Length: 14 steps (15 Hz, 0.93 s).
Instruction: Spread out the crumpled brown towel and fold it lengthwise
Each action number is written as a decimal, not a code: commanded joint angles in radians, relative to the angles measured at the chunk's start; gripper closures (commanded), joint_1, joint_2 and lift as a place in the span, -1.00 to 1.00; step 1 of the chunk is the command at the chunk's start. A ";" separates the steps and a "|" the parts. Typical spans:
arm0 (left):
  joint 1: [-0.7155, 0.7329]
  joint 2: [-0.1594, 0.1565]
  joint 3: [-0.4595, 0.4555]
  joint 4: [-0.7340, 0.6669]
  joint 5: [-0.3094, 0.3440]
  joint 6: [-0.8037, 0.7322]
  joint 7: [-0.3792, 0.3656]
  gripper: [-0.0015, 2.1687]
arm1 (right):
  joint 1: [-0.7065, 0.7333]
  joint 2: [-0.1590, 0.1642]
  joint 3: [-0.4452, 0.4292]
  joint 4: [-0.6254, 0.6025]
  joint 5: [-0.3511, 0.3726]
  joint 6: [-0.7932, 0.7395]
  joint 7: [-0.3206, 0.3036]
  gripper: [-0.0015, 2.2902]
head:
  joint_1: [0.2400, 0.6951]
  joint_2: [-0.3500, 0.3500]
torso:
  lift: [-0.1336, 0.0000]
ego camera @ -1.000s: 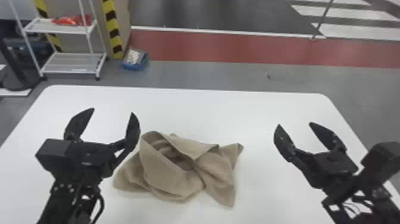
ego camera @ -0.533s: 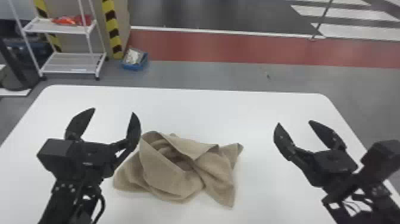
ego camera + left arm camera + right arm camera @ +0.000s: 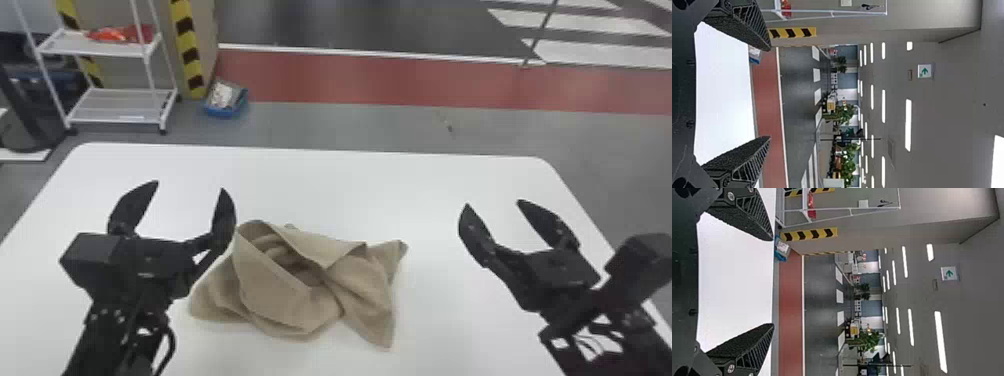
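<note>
In the head view the left gripper (image 3: 190,184) stands open beside the towel's left end, one finger close to the cloth in that view. My right gripper (image 3: 492,202) is open too, well to the right of the towel. The brown towel (image 3: 285,300) lies crumpled on the white table (image 3: 400,185), with a loose fold over a hollow and a corner pointing toward the front. Nothing sits between the fingers of the left gripper (image 3: 770,94) in its wrist view, nor between those of the right gripper (image 3: 773,282) in the other.
Beyond the table's far edge stand a white shelf rack (image 3: 120,105) and a blue bin (image 3: 225,100) on the floor. Yellow-black striped posts (image 3: 187,50) rise beside the rack. The towel is the only object lying on the table.
</note>
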 commanded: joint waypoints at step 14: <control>0.002 0.006 -0.006 -0.021 -0.003 0.014 0.000 -0.91 | 0.001 0.000 -0.013 -0.018 0.002 0.062 0.015 -0.90 | 1.00 -0.33 | -0.86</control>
